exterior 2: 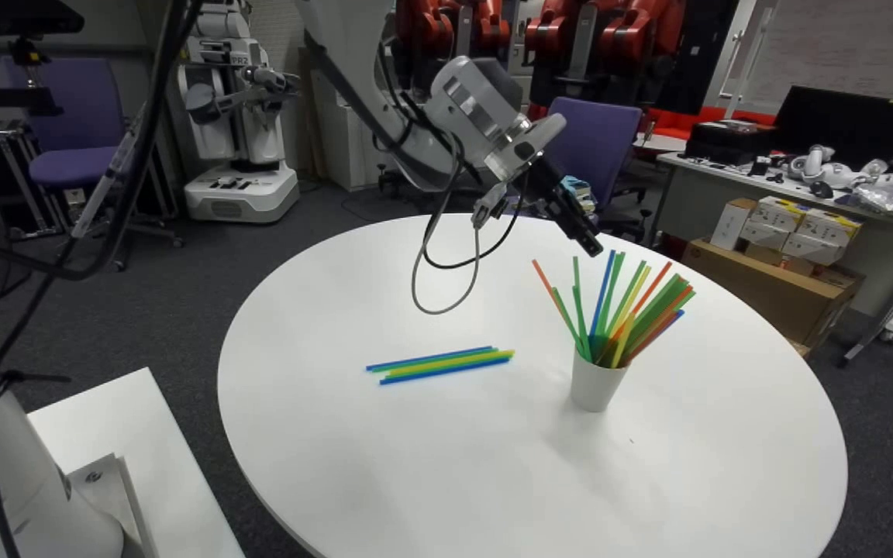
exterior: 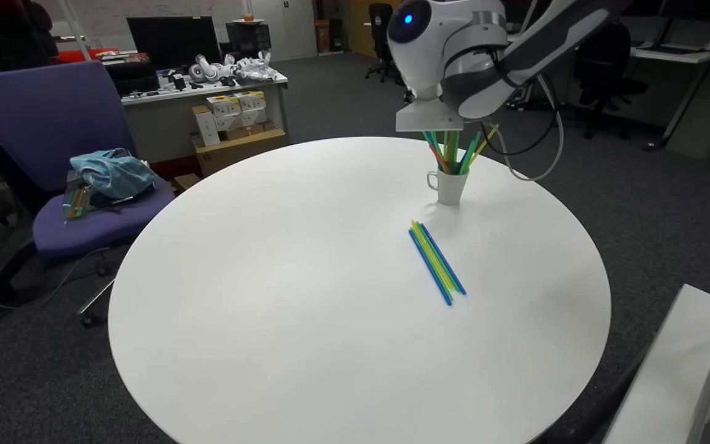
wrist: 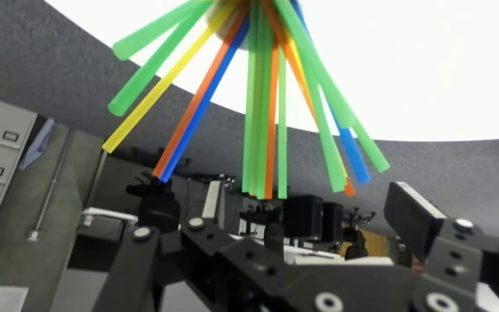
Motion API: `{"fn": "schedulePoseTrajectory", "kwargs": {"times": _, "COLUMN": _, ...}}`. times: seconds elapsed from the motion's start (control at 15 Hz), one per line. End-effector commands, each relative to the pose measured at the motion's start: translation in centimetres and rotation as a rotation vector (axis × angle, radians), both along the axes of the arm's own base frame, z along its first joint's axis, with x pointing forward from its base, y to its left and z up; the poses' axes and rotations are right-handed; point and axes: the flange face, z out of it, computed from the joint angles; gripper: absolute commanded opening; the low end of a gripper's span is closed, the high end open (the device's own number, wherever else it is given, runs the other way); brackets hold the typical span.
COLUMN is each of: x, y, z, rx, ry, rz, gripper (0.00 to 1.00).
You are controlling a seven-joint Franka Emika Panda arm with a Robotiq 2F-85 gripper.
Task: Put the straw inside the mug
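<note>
On the bench (exterior: 269,296), green straws (wrist: 154,65) are showing in two places, and I cannot tell which one the task is meaning. Several are standing in the mug (exterior 2: 595,387), leaning outward at differing angles, the lower ends hiding inside it. They are all looking long, thin and straight; in the wrist view they are taking on a bright, even green with a slightly milky, matt surface. A few are running close side by side down the middle of that view, while others are fanning out among yellow straws (wrist: 158,89), orange straws (wrist: 196,102) and blue straws (wrist: 205,104). At least one more green straw (exterior 2: 396,366) is lying flat near the mug but apart from it, in a slim bundle (exterior: 436,261) where green and yellow are resting between two blue ones (exterior 2: 446,370). The mug is sitting upright, looking small and white, narrowing toward its base; in an exterior view its handle (exterior: 429,179) is sticking out at the side. The fingers (wrist: 407,216) are standing wide apart and gripping nothing. In an exterior view they are slanting down, hovering near the tips of the straws in the mug. In the wrist view, several green tips are appearing in the gap between them, though how deep they are reaching I cannot tell.
</note>
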Motion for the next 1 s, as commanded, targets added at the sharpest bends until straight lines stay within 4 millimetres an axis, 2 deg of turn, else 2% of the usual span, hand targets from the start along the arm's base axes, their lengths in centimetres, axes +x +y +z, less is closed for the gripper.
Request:
{"fn": "schedulePoseTrajectory", "kwargs": {"times": 0.0, "x": -0.8, "y": 0.6, "z": 3.3, "rx": 0.189, "ry": 0.034, "rz": 0.053, "gripper": 1.00}}
{"fn": "schedulePoseTrajectory", "kwargs": {"times": 0.27, "x": -0.9, "y": 3.3, "z": 3.9, "rx": 0.410, "ry": 0.160, "rz": 0.069, "gripper": 1.00}}
{"fn": "schedulePoseTrajectory", "kwargs": {"times": 0.47, "x": -0.8, "y": 5.2, "z": 3.5, "rx": 0.578, "ry": 0.265, "rz": 0.106, "gripper": 1.00}}
{"fn": "schedulePoseTrajectory", "kwargs": {"times": 0.73, "x": -1.0, "y": 6.0, "z": 3.0, "rx": 0.763, "ry": 0.410, "rz": 0.222, "gripper": 1.00}}
{"fn": "schedulePoseTrajectory", "kwargs": {"times": 0.93, "x": -1.2, "y": 6.3, "z": 2.8, "rx": 0.837, "ry": 0.524, "rz": 0.345, "gripper": 1.00}}
